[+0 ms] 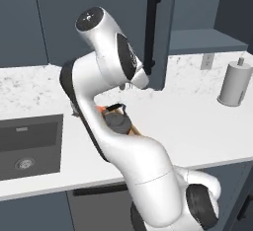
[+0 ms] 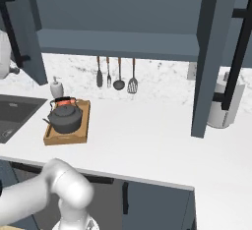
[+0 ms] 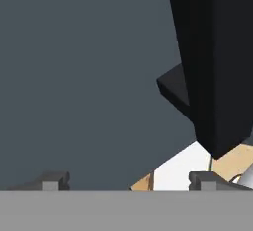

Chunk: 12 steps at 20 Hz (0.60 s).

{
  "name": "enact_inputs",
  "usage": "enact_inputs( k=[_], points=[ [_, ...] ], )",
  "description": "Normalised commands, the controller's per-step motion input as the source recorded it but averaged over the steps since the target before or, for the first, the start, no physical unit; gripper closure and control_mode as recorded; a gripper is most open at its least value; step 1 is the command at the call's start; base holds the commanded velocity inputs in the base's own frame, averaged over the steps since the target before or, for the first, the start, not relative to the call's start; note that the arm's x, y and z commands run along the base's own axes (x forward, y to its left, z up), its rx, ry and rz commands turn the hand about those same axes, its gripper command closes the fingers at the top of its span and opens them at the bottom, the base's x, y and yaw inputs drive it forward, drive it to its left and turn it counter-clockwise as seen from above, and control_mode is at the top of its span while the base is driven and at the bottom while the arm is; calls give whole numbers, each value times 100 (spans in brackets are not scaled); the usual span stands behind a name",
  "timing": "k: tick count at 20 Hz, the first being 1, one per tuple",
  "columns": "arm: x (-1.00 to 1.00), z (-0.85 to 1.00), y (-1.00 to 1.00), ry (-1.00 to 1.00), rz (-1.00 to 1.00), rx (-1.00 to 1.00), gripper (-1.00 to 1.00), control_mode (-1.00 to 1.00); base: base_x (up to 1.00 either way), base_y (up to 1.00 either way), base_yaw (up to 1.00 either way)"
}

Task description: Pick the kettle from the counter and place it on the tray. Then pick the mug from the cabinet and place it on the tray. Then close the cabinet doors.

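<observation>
From the left base view, I had the arm reared up over the counter (image 1: 197, 121), its hand turned toward the left cabinet door (image 1: 106, 22), whose long black bar handle (image 1: 152, 30) ran vertically just to the right of the hand. The fingers themselves were hidden behind the wrist here. Below the arm, the kettle (image 1: 117, 121) sat on the tray (image 1: 134, 130), with a sliver of orange beside it that I took to be the mug (image 1: 100, 109). A grey paper-towel cylinder (image 1: 234, 84) stood far right.

From the right base view, the kettle (image 2: 65, 117) clearly rested inside the wooden tray (image 2: 81, 138), and an orange rim showed just behind it. Both cabinet doors stood swung out: the left one (image 2: 27, 37) beside the arm, the right one (image 2: 211, 57) well apart on the far side. The shelf (image 2: 118, 44) between them looked bare. I judged only the door-closing was left.

In the hand view, the gripper (image 3: 129, 179) had its tips spread wide with nothing between them. The flat door panel (image 3: 84, 77) lay directly ahead, very close, and the bar handle (image 3: 212, 62) ran lengthwise off toward one tip's side. So I judged the push should go against the panel face, not the bar.

I could read no brand, label or writing anywhere.
</observation>
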Motion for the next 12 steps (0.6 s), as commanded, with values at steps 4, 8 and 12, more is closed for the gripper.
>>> enact_inputs(
  k=[4,8,12],
  points=[
    [94,0,-59,-24,44,8,-100,-100,0,0,0],
    [100,0,-34,-17,38,8,-100,-100,0,0,0],
    [100,0,-10,-11,25,1,-100,-100,0,0,0]
  ],
)
